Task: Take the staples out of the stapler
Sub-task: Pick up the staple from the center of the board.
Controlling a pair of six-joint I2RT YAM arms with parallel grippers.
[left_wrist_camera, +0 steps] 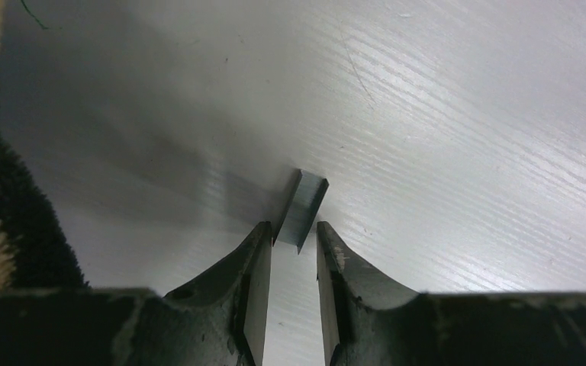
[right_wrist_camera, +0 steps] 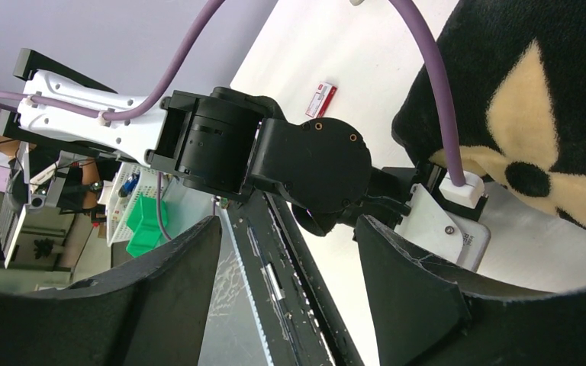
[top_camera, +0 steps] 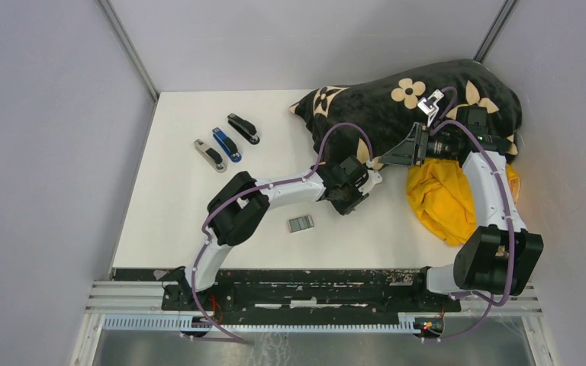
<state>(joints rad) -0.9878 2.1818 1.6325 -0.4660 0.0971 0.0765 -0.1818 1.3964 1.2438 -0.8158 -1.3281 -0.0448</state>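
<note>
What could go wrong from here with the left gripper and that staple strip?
The staple strip sits only at the very tips of the left gripper, so it could slip or tip away. The dark flowered blanket lies close beside it; a dropped strip could get lost in the pile.

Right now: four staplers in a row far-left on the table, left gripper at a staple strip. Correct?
Not four, three: a grey stapler, a blue stapler and a black stapler in a row far-left on the table, per the top external view. The rest holds: left gripper at a staple strip.
</note>
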